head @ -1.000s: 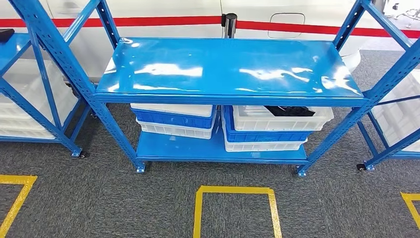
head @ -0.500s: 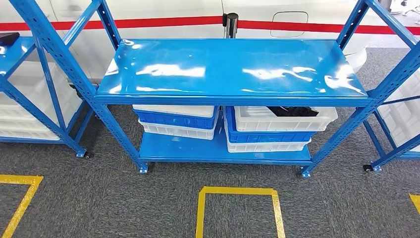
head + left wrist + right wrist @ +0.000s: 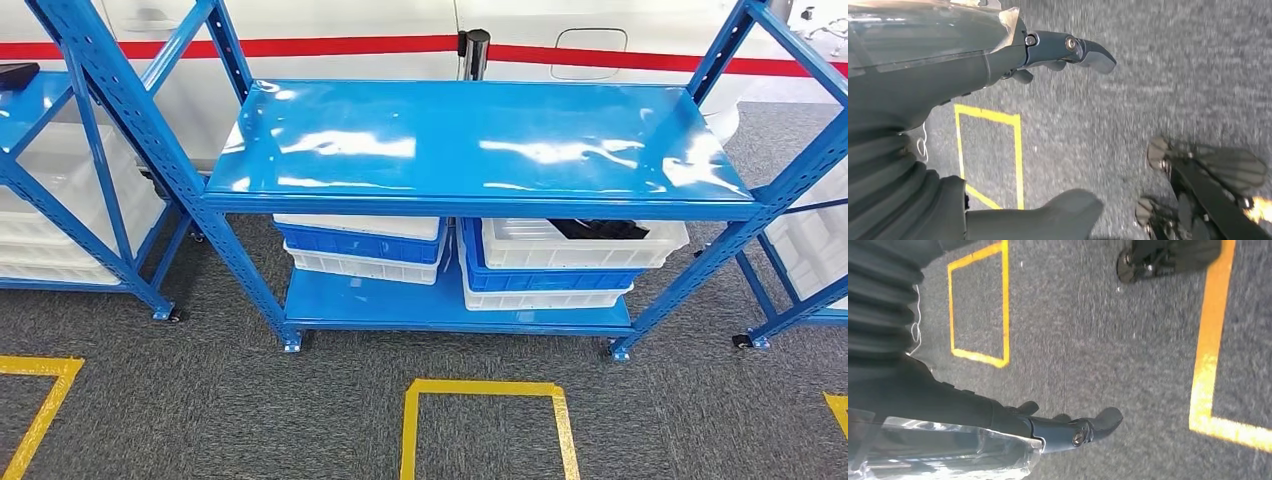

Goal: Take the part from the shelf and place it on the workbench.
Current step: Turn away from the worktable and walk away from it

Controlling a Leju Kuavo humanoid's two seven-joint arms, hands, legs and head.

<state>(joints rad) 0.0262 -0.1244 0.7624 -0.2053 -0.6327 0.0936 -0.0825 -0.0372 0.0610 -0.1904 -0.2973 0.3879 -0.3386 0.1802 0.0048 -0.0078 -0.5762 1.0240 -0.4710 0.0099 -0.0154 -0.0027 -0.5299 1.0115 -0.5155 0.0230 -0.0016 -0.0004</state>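
— What does the head camera give you?

— I am looking down at one blue shelf unit (image 3: 480, 140) with two levels. Its top board is bare and glossy. On the lower level I count two stacks of crates, three crates in each. The left stack (image 3: 362, 245) runs white, blue, white. The right stack (image 3: 560, 265) has a white crate (image 3: 580, 245) on top, then a blue one, then a white one. The dark part (image 3: 598, 229) lies inside that top white crate, towards its right half, partly hidden under the top board. On the grey carpet in front I see three yellow tape markings: one open square (image 3: 487, 425) in the middle and a piece of another at each side edge. More blue racks with white bins stand at the left (image 3: 60, 190) and at the right (image 3: 800, 230).

— And the left wrist camera?

— My left hand (image 3: 1058, 52) hangs over the carpet. Its fingers are stretched out and apart, and it has hold of nothing. One yellow tape square (image 3: 990, 150) lies on the floor below it.

— The right wrist?

— Much the same. My right hand (image 3: 1068, 427) hangs above the carpet with fingers extended and nothing in them. Two yellow markings lie there: one full square (image 3: 979, 305) and part of a larger outline (image 3: 1208, 360).
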